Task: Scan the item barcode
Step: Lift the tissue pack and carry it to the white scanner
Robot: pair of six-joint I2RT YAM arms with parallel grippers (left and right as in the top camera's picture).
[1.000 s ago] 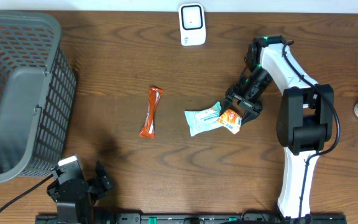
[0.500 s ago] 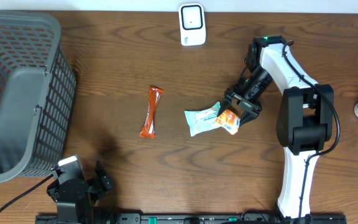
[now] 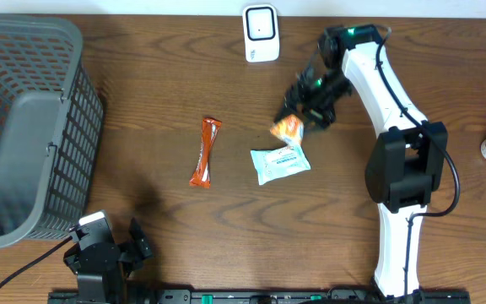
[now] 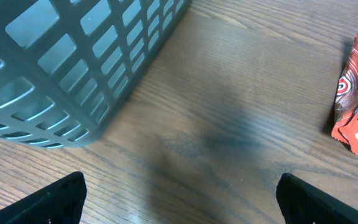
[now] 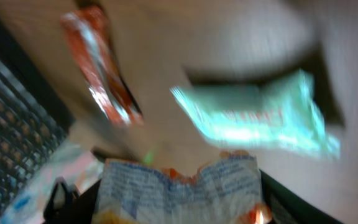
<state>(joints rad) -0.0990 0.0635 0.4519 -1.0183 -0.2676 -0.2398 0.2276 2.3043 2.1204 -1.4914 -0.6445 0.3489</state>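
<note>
Got the small orange crinkly snack packet point(image 3: 288, 128) pinched in my right gripper point(image 3: 300, 115), looks lifted off the brown wooden table point(image 3: 142, 76), over its middle by the teal packet and still well short of the white box-shaped scanner point(image 3: 260, 34). I'd rotate it slowly to face the scanner window. Can't spot the barcode, the wrist view is all blur. The left gripper point(image 4: 179, 202) sits wide open at the near left corner, beside the grey plastic basket point(image 3: 24, 127).

Basket point(image 3: 76, 139) blocks the left; orange wrapper point(image 3: 204, 152), teal packet point(image 3: 280, 162) clutter mid-table.
</note>
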